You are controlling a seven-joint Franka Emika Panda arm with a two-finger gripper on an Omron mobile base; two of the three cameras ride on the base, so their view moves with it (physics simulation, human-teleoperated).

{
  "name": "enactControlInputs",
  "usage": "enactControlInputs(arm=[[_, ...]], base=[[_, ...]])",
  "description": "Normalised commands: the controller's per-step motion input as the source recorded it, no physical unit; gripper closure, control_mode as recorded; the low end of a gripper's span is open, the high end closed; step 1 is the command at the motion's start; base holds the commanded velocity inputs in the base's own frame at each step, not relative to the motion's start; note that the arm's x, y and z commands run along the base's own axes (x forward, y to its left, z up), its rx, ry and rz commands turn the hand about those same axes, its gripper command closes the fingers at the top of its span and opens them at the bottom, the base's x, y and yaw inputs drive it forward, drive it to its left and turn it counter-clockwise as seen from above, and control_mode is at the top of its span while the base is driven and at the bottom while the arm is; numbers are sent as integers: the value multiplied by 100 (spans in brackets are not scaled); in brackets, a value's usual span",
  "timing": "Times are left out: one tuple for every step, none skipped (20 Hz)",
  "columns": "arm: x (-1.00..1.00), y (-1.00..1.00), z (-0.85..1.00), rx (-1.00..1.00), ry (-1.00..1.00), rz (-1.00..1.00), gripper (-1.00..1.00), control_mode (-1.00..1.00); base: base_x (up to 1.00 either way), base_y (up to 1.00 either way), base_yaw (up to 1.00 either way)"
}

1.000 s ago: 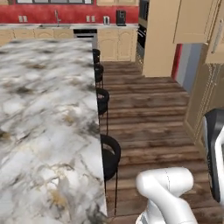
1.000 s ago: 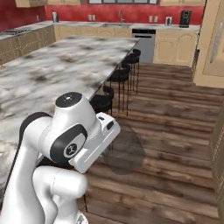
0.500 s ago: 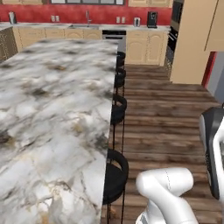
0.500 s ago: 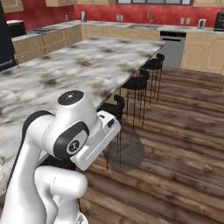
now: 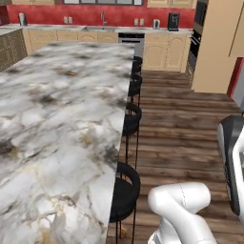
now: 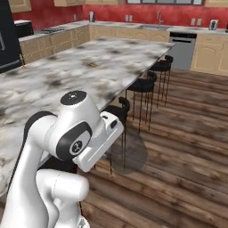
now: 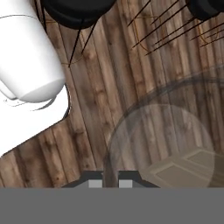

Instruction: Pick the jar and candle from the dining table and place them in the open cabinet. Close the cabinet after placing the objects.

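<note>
beside veined marble dining table [image 5: 57, 119]: round blk stools [image 5: 125, 190], plank floor [image 5: 181, 124].

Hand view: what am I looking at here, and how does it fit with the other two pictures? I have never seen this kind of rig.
The machine is a white robot arm on a base that drives around a rendered kitchen. Two cameras ride on that base behind the arm, one to its left and one to its right, and both look forward over the dining table, a long marble-topped counter with black stools along its edge. The busy veining makes small things on the top hard to pick out.

The hand view comes from a camera on the arm's hand. It points down at the wooden floor, with stool seats at its top edge. The gripper is at the bottom: its two small tips stand a little apart, slightly open, with nothing between them.
</note>
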Motion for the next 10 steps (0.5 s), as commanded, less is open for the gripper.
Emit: enactControlInputs(arm=[[0,0,0,0,0,0,100,100],[0,0,0,0,0,0,100,100],[0,0,0,0,0,0,100,100],[0,0,0,0,0,0,100,100],[0,0,0,0,0,0,100,100],[0,0,0,0,0,0,100,100],[0,0,0,0,0,0,100,100],[0,0,0,0,0,0,100,100],[0,0,0,0,0,0,100,100],[0,0,0,0,0,0,100,100]], base=[[70,-77,0],[52,-87,0],[45,-97,0],[31,-100,0],[11,-100,0],[12,-100,0],[13,-100,0],[20,-95,0],[44,-74,0],[80,-45,-2]])
